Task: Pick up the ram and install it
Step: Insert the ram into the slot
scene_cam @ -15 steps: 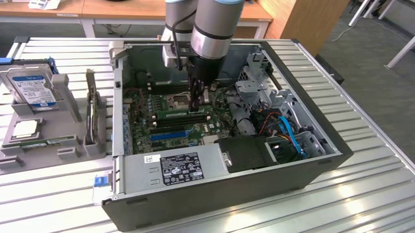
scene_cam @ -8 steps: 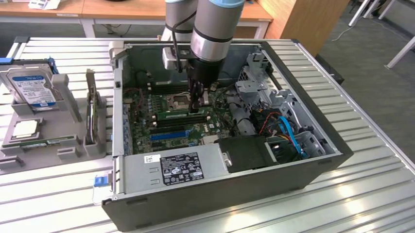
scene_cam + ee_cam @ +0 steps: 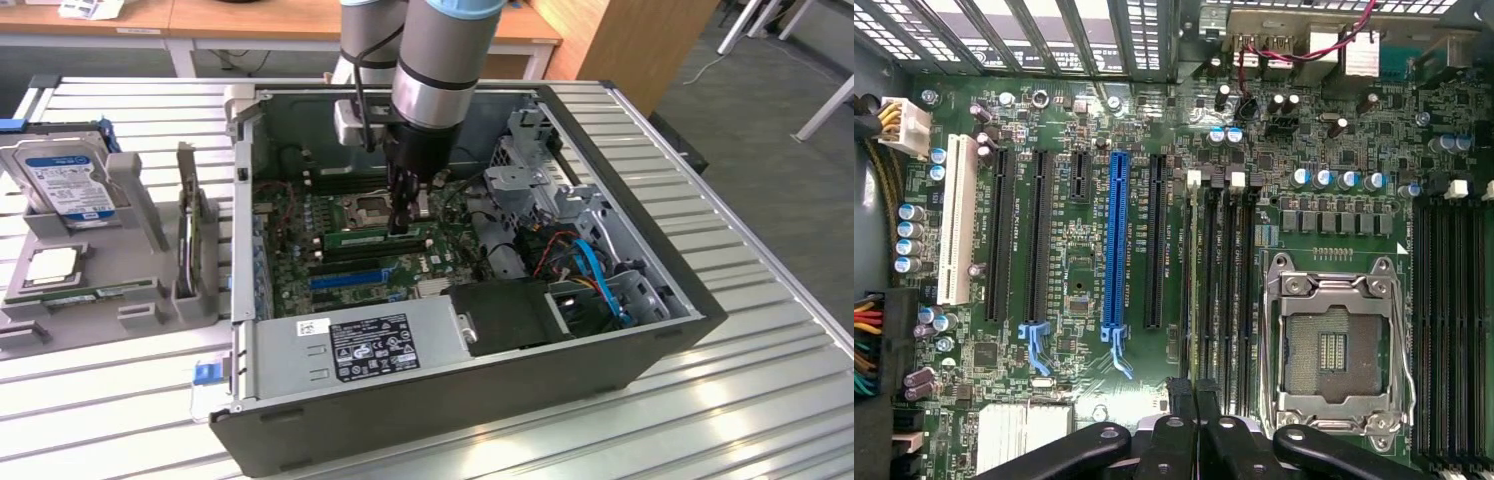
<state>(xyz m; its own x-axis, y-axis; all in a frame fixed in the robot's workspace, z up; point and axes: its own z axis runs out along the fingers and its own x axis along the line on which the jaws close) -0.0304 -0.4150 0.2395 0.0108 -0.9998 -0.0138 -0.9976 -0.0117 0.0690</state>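
Entry: your gripper (image 3: 407, 218) is down inside the open computer case (image 3: 667, 335), over the motherboard. Its fingers are pressed together, with nothing seen between them. In the wrist view the closed gripper (image 3: 1195, 400) sits over the bank of black memory slots (image 3: 1219, 280) beside the bare CPU socket (image 3: 1339, 345).

The ram (image 3: 371, 240) stands on edge in one of those slots and lies level along the board. Your fingertips are at its end toward the exterior view's right. Touching it or just above it: cannot tell.

Around the work:
- A blue slot (image 3: 350, 280) lies near the ram, on the power supply (image 3: 360, 345) side.
- A grey drive cage (image 3: 534, 190) and a blue cable (image 3: 597, 275) crowd the exterior view's right of the arm, apart from it.

Outside the case, at the exterior view's left, a grey holder (image 3: 147, 300) carries a hard drive (image 3: 64, 180), a loose processor (image 3: 51, 265) and a second green stick (image 3: 80, 296), well apart from your gripper.
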